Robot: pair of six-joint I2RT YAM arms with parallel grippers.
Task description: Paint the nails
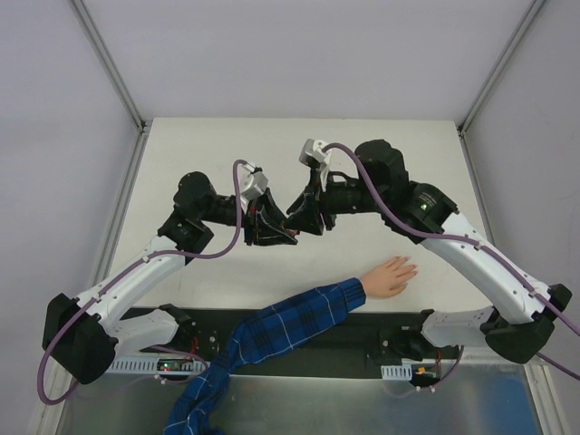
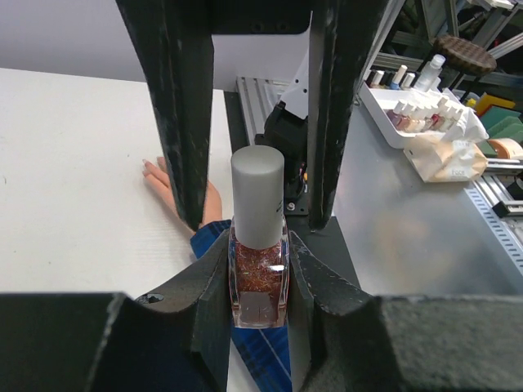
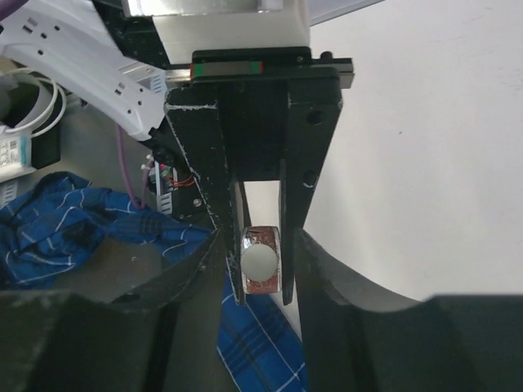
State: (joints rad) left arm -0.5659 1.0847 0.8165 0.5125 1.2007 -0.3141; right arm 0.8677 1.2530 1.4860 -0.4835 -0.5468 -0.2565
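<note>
A small clear bottle of reddish glitter polish with a grey cap sits upright between the jaws of my left gripper, which is shut on it. My right gripper comes from the other side. Its fingers stand on both sides of the cap with a gap on each side, so it is open. From the right wrist view I look down on the cap. The pale hand lies flat on the table, its arm in a blue plaid sleeve. The nails are too small to make out.
The two grippers meet above the middle of the white table, left of and beyond the hand. A white tray holding several bottles stands on the metal bench beside the table. A white power strip lies near the arm bases.
</note>
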